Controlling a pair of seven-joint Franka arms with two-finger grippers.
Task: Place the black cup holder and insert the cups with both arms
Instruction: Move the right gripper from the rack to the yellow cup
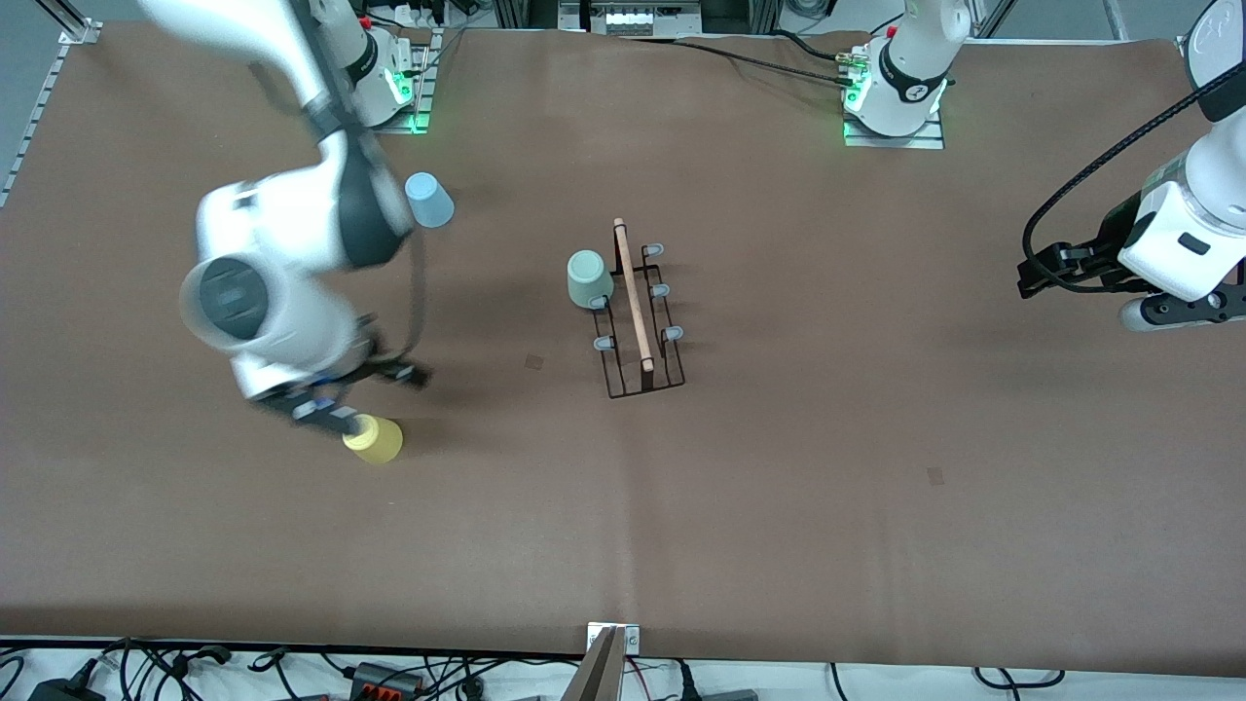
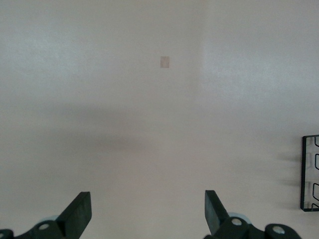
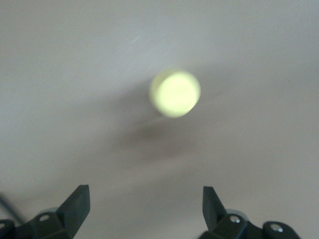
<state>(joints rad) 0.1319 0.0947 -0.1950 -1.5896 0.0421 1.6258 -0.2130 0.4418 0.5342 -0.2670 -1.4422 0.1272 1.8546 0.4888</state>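
right arm (image 1: 282, 243): comes from base at upper left of front view, blurred, bent down over the table at mid left
right gripper (image 1: 326, 414): mid left of front view, high over the table near the yellow cup; fingers (image 3: 75, 206) spread apart in right wrist view, nothing between them
yellow cup (image 1: 374, 438): lower left of centre in front view, upside down on the table, not gripped; in right wrist view (image 3: 175, 93) it sits upper centre, clear of the fingers
blue cup (image 1: 429, 200): upper left of front view, on the table beside the right arm's elbow, standing upside down
green cup (image 1: 589, 278): centre of front view, upside down on a peg of the holder at the row toward the right arm's end
holder (image 1: 642, 321): centre of front view, black wire rack standing on the table, wooden rod along its top, grey-blue capped pegs on both sides; one corner shows at right edge of left wrist view (image 2: 310, 172)
table (image 1: 876, 438): brown cover, faint crease down the middle
left arm (image 1: 1183, 239): right edge of front view, waits over bare table
left gripper (image 2: 147, 214): fingers (image 2: 79, 211) spread wide, holding nothing, bare table under them
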